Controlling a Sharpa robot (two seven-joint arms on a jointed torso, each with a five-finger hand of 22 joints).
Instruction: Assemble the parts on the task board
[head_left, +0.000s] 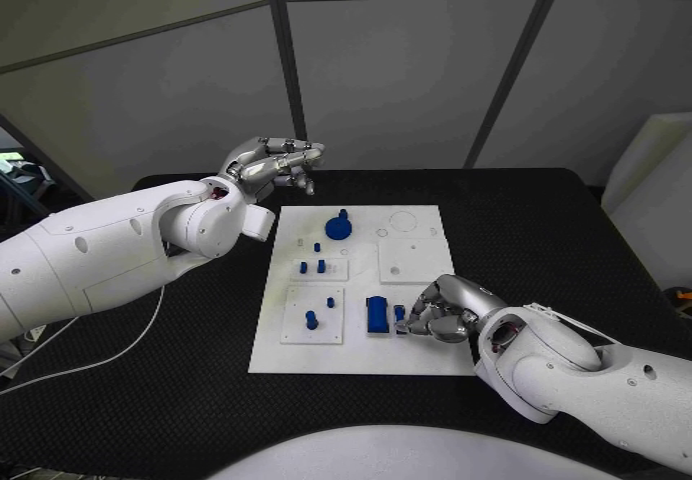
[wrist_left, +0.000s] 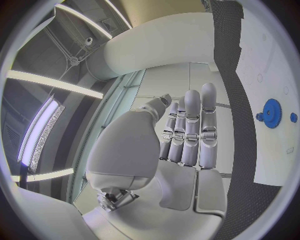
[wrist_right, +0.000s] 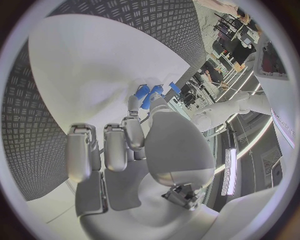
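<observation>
The task board (head_left: 361, 345), a white plate, lies in the middle of the black tabletop (head_left: 548, 230), between the two robot hands. The blue parts sit on it. A tall blue block (head_left: 376, 314) stands just beside the right robot hand (head_left: 444, 310), on the side toward the board's middle, with a smaller blue piece (head_left: 400, 313) right at the fingertips. A short blue peg (head_left: 310, 320) and a small blue stud (head_left: 330, 302) stand on a raised square tile further out from that hand. Two more small pegs (head_left: 312, 267) stand near the middle of the board, and a round blue gear (head_left: 339, 227) lies at the far end, nearer the left robot hand (head_left: 274, 163).

The right robot hand is raised over the near corner of the board, fingers curled down around the small blue piece. The right wrist view shows blue at the fingertips (wrist_right: 147, 98), so it looks to be pinching it, though the contact itself is partly hidden. The left robot hand hangs above the tabletop just beyond the board's far corner, fingers together and bent, with nothing in it.

The likely trouble is at the right hand. The piece is small and held only at the tips, so it could slip or twist if lifted quickly. The curled fingers are also close enough to the tall block to knock it over.
</observation>
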